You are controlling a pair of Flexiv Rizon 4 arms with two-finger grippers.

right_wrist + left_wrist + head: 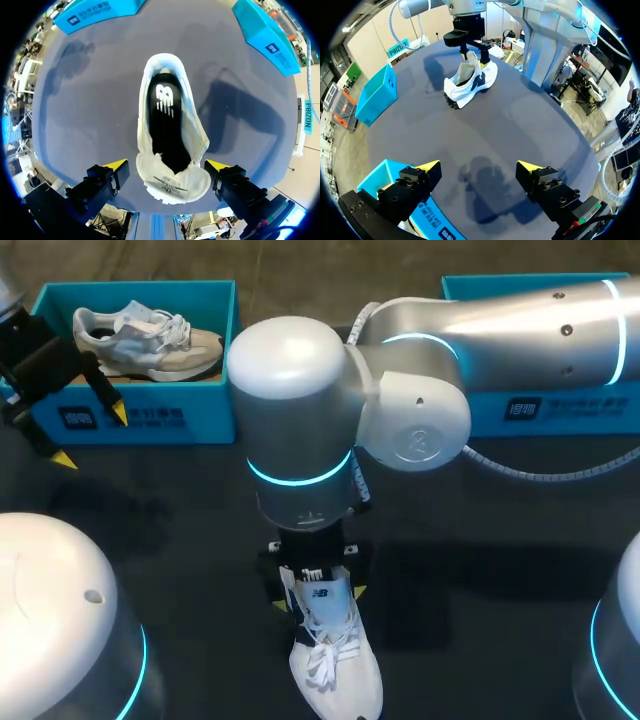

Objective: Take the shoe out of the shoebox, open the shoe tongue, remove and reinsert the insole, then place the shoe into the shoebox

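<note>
Fingers [116, 165] of the right gripper [166, 165] stand wide apart with nothing clamped, one yellow tip on each side of the white shoe [335, 665]; whether the tips brush its sides I cannot tell; the shoe stands upright on its sole on the table [500, 560], well apart from both boxes; its padded pale tongue [172, 182] is folded out toward the gripper; a black insole [162, 115] with a white mark lies flat inside; white laces [325, 655] lie slack over the front; the table top is dark, matte and flat, crossed by soft shadows; the right arm [300, 390] is smooth silver with a glowing cyan ring; the left gripper [480, 165] is equally wide open and empty, above the table just beside a blue shoebox [200, 425]; a grey-and-cream shoe [150, 340] lies inside it; a second blue box [560, 410] sits partly behind the right arm.
</note>
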